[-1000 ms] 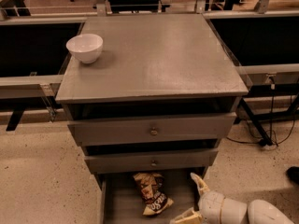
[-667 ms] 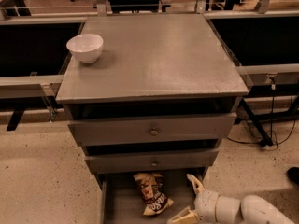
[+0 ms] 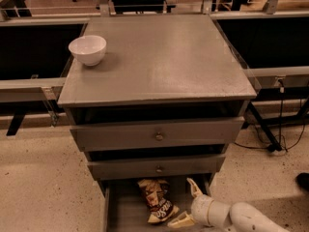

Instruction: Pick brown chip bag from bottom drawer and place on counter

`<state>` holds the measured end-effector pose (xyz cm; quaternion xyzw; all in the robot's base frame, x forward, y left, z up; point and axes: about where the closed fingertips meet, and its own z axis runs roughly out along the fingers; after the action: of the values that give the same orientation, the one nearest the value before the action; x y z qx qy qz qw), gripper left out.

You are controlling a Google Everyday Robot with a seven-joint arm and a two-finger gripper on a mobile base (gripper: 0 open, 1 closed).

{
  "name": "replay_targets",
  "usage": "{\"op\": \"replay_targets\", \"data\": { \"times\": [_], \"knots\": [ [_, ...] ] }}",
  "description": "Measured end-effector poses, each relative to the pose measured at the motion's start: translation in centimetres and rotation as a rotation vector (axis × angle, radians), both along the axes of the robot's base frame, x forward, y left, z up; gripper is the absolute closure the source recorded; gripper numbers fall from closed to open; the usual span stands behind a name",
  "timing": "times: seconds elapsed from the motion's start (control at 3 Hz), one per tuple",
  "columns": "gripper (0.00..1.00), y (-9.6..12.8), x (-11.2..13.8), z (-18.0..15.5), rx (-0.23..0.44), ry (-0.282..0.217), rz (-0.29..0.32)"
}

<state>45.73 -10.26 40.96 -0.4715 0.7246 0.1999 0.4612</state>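
We log the white two-finger gripper (image 3: 186, 205) at the open shallow grey bottom drawer (image 3: 123, 211), jaws spread wide, holding nothing, just beside the glossy dark brown chip bag (image 3: 156, 199).

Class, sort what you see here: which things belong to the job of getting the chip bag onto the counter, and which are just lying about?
Belongs to the job: brown chip bag, bottom drawer, counter, gripper, open beside the bag at the drawer.
Lying about: white bowl on the counter, top drawer, middle drawer.
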Motion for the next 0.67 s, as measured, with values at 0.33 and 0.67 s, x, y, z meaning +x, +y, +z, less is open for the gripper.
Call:
{"op": "replay_targets", "data": {
  "times": [0.33, 0.67],
  "knots": [
    [0.00, -0.2, 1.4, -4.9, -0.088, -0.012, -0.019],
    [0.00, -0.3, 1.6, -9.0, -0.089, 0.034, -0.045]
  ]
}}
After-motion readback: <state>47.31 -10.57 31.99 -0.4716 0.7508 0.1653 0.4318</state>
